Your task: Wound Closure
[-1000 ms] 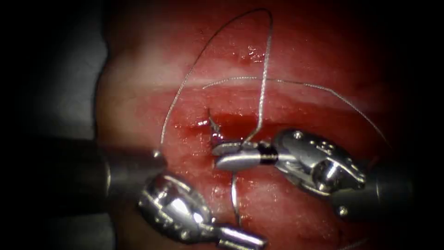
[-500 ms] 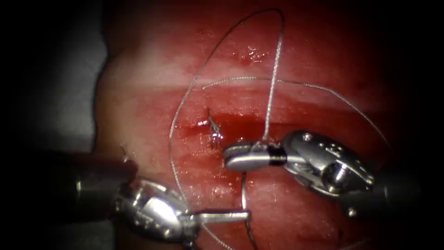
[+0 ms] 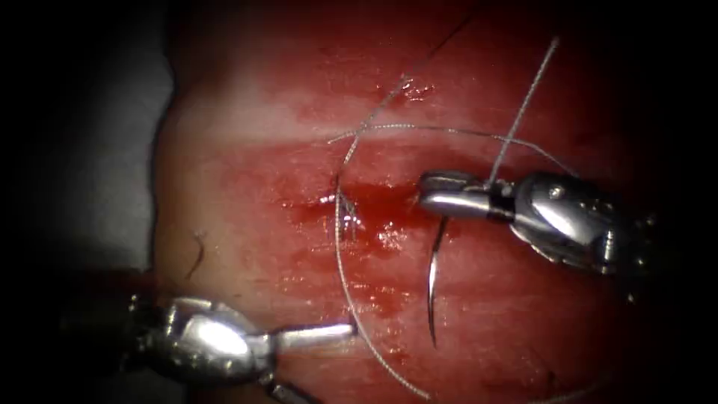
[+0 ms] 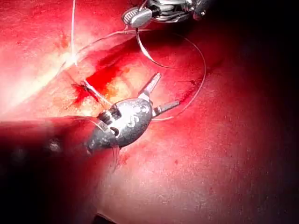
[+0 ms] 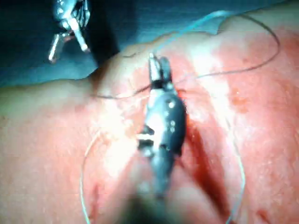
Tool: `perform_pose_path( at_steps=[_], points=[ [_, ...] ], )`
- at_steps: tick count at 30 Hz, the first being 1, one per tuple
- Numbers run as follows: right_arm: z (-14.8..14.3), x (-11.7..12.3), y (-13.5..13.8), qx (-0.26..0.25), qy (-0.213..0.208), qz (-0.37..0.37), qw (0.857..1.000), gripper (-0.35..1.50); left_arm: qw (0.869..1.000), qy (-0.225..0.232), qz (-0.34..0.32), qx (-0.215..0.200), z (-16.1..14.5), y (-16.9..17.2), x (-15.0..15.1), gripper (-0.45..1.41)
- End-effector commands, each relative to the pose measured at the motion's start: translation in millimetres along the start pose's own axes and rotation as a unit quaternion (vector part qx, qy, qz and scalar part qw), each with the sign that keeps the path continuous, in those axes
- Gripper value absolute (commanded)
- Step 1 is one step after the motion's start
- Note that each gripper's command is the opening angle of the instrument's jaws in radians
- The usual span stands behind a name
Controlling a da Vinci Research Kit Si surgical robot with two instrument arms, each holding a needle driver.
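The tissue (image 3: 247, 150) lies red and wet around the cut (image 3: 359, 198). Right tool (image 3: 441, 198) clamps the needle (image 3: 434, 277) near its blunt end, clear of the tissue. Left tool (image 4: 159, 95) is spread wide, empty, thread (image 3: 351, 299) just beside it.

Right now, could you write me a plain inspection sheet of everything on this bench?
Surface: tissue with a short cut and red fluid around it.
Job's things: needle held near its thread end, hanging free, not in the tissue; thread passes loosely over a stitch at the cut's left end and curves across the tissue.
Clutter: a small dark mark left of the cut; cannot tell what it is.
Grippers: right tool shut on the needle; left tool jaws open, holding nothing.
Cables: nothing seen.
Surroundings: grey cloth left of the tissue.
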Motion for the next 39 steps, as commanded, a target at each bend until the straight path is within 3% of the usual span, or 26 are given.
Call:
perform_pose_path(
  at_steps=[1, 10, 21, 30, 39],
  points=[
    [0.6, -0.2, 1.3, -0.004, -0.001, -0.017, 1.0, -0.35, 1.0, -0.011, -0.014, 0.014, 0.7, 0.4, -1.1, 0.04],
    [2.6, 0.8, 4.5, -0.008, 0.003, -0.13, 0.992, -0.35, 0.988, -0.067, -0.088, 0.112, 1.9, -1.3, -5.5, -0.1],
    [3.1, -1.4, 6.2, -0.01, 0.005, -0.243, 0.97, -0.35, 0.984, -0.067, -0.109, 0.122, 5.7, -2.0, -6.8, -0.13],
    [3.4, -5.3, 6.9, -0.006, 0.008, -0.289, 0.957, -0.35, 0.98, -0.073, -0.119, 0.144, 9.5, -3.8, -7.2, -0.06],
    [3.3, -6.5, 7.7, -0.003, -0.002, -0.349, 0.937, -0.35, 0.955, -0.17, -0.123, 0.209, 9.5, -5.5, -11.0, -0.06]
  ],
)
